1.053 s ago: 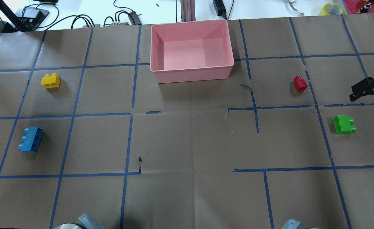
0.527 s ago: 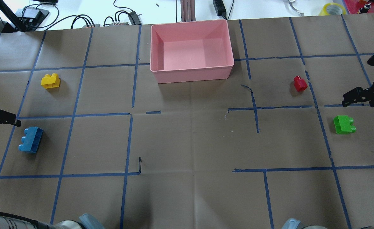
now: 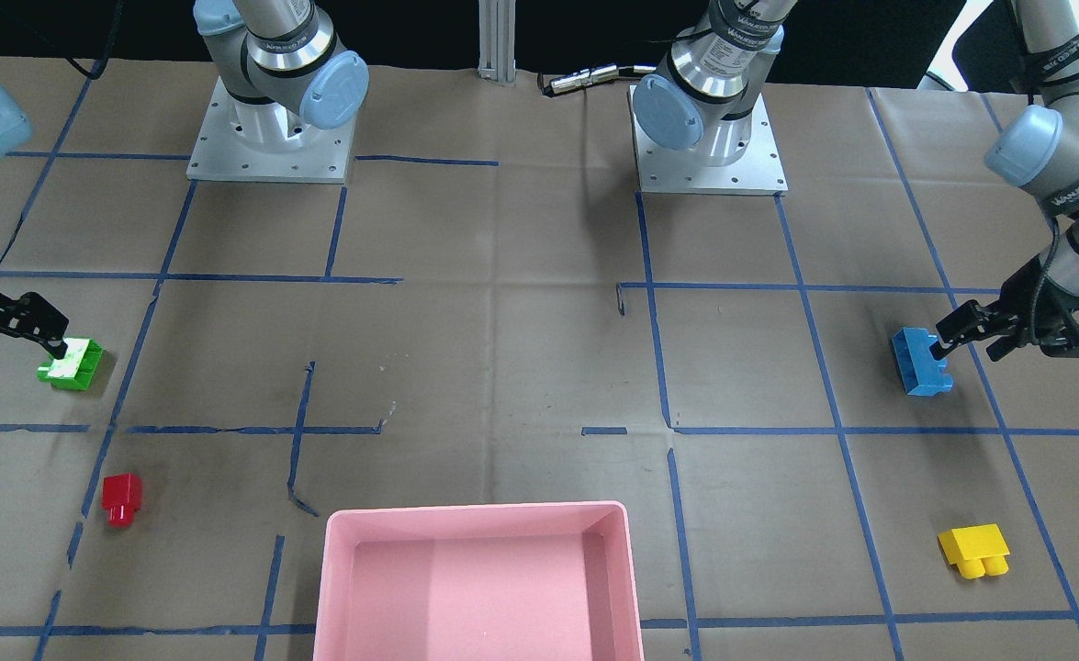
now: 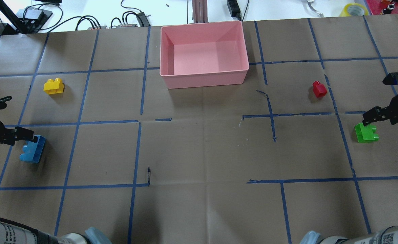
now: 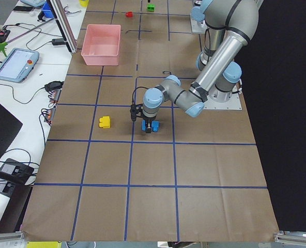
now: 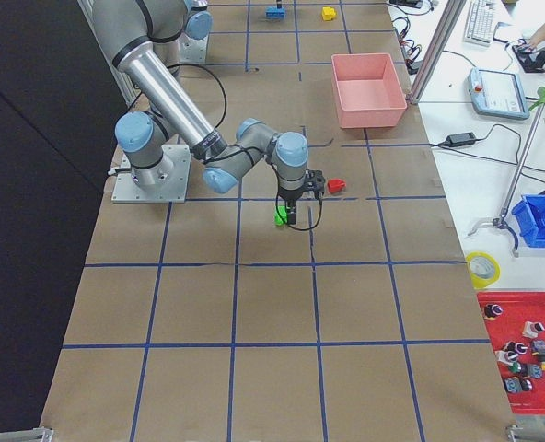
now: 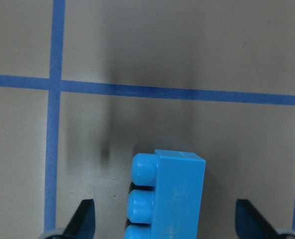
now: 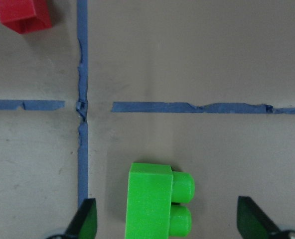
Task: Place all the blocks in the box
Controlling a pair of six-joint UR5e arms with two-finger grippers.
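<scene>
The pink box (image 4: pixel 204 73) stands empty at the far middle of the table. The blue block (image 4: pixel 33 149) lies at the left, and my open left gripper (image 4: pixel 27 137) hovers at its far end; the left wrist view shows the block (image 7: pixel 170 196) between the spread fingertips (image 7: pixel 85 219). The green block (image 4: pixel 366 132) lies at the right, and my open right gripper (image 4: pixel 368 118) hovers over its far edge, with the block (image 8: pixel 152 204) between the fingers in the right wrist view. The yellow block (image 4: pixel 53 86) and the red block (image 4: pixel 319 89) lie apart on the paper.
Brown paper with blue tape lines (image 4: pixel 138 152) covers the table. Cables (image 4: pixel 90 22) and a tape roll (image 4: pixel 354 9) lie beyond the far edge. Both arm bases (image 3: pixel 268 138) stand at the robot's side.
Both grippers have come in from the table's sides. The left one now reaches the blue block, and the right one has moved down to the green block. No block has moved.
</scene>
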